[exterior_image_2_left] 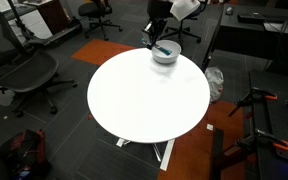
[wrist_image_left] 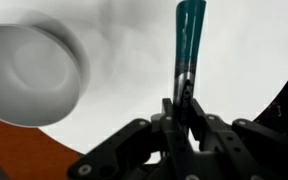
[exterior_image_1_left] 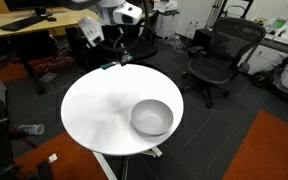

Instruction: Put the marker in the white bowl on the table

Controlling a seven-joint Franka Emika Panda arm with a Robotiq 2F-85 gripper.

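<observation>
Teal tip ahead, holds the marker clamped by its middle in the gripper, white bowl leftward in wrist view.

- One round white table, on one pedestal.
- One white bowl.
- One teal-tipped marker.
- One gripper, two fingers.
- One wooden desk.
- Two black office chairs, counted in an exterior view.
</observation>
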